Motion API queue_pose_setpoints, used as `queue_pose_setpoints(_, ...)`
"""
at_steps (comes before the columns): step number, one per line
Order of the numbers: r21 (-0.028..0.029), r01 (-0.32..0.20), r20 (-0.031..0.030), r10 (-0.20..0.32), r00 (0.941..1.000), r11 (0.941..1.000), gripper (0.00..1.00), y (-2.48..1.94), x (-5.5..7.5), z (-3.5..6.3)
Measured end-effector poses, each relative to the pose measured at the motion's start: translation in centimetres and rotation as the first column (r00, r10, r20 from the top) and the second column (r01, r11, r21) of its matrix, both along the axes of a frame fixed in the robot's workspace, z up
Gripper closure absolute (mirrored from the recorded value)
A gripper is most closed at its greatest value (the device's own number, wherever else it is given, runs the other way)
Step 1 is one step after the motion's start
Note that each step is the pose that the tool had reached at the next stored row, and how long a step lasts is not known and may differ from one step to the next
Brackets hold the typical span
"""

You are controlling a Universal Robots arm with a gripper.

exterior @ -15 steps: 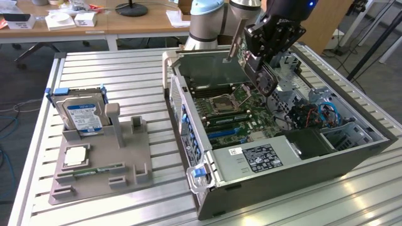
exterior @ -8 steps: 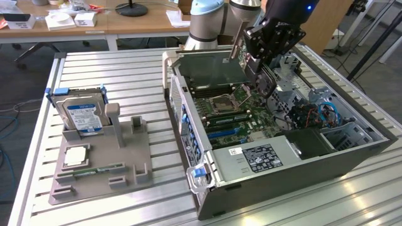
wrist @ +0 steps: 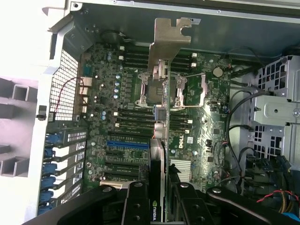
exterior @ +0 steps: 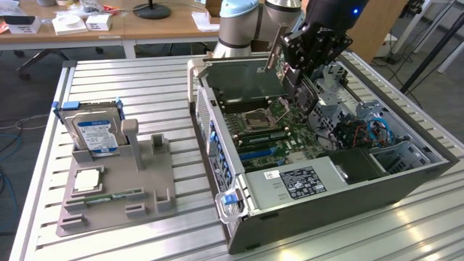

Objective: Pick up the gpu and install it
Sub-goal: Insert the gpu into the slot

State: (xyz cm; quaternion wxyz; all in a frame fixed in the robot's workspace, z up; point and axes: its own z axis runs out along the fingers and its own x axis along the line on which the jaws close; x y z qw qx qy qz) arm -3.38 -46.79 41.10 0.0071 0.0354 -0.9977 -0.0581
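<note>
While hand (wrist: 161,200) grips gpu (wrist: 169,47), it hangs over open case (exterior: 326,215) w/ mobo (exterior: 279,130) inside.

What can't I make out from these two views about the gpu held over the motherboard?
- Wrist view: the gpu, seen edge-on, covers the motherboard slots beneath it.
- Wrist view: the gripper is cut off by the picture's edge.
- Exterior view: the gripper hides part of the gpu.
- Exterior view: the hard drive label is too small to read.
</note>
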Motion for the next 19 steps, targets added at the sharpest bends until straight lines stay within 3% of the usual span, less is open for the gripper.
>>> queue_pose_setpoints(11,0.0,-0.003,0.0,0.003,1.0,1.0,0.74,0.0,0.0,0.0)
queue_pose_setpoints(15,0.0001,-0.063,0.0,0.063,0.998,0.998,0.74,0.01,0.0,-0.03)
queue_pose_setpoints(19,0.0,-0.135,0.0,0.135,0.9909,0.9909,0.74,0.0,0.0,-0.08)
